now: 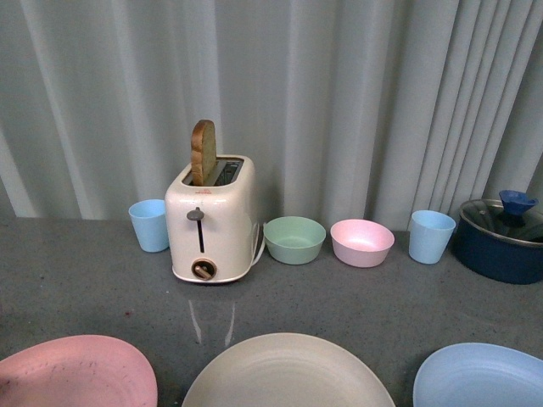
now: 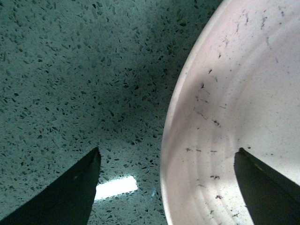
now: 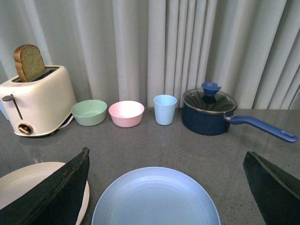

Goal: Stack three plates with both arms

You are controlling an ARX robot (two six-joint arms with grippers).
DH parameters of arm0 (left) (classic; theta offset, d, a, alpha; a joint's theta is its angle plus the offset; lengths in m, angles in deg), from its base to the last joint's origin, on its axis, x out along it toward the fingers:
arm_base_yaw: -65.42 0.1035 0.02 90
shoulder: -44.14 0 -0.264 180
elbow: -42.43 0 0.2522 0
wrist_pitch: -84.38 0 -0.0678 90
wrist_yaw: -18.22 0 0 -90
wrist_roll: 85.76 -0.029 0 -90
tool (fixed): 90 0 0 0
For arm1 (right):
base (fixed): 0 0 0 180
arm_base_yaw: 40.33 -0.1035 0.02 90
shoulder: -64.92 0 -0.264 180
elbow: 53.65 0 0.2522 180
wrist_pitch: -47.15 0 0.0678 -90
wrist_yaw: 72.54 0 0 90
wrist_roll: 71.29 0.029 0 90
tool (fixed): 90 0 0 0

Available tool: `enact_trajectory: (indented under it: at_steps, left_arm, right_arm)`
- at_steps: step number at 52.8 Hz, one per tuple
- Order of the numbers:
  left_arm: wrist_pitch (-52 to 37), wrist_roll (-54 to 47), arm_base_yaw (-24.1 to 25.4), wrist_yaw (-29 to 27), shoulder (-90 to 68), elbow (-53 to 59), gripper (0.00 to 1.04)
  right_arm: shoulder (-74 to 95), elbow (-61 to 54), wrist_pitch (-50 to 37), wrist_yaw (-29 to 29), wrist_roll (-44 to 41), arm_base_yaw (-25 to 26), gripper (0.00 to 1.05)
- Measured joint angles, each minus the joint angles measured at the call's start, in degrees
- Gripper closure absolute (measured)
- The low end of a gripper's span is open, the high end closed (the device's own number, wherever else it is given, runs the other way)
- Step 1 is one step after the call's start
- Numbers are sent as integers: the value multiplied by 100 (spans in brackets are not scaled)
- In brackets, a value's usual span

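Left tool (image 2: 167, 150) gapes astride pink plate (image 2: 243, 93) (contact unclear); right tool (image 3: 166, 151) gapes.

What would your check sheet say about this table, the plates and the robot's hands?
Surface: grey speckled counter, some glare.
Job's things: pink plate, beige plate, blue plate lie side by side, unstacked.
Clutter: toaster holding bread, two blue cups, green bowl, pink bowl, lidded blue pot.
Grippers: left gripper open astride the pink plate's rim; right gripper open, aimed at the blue plate.
Cables: white toaster cord only.
Surroundings: grey curtain.
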Motion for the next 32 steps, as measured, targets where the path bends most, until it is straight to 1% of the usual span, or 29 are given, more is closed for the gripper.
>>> enact_trajectory:
  at_steps: [7, 13, 24, 29, 32]
  left_arm:
    - [-15, 31, -26, 2, -44, 22, 40]
    - [-55, 33, -39, 22, -74, 39, 61]
    - [-103, 90, -50, 72, -59, 42, 91]
    - [-98, 186, -42, 188, -13, 33, 100]
    - [-94, 201, -42, 184, -4, 33, 100]
  right_arm:
    - [0, 0, 0, 0, 0, 2, 7]
    - [0, 0, 0, 0, 0, 2, 7]
    - [0, 2, 0, 0, 0, 0, 7]
    - [0, 0, 0, -2, 0, 0, 7]
    - [0, 2, 0, 0, 0, 0, 7]
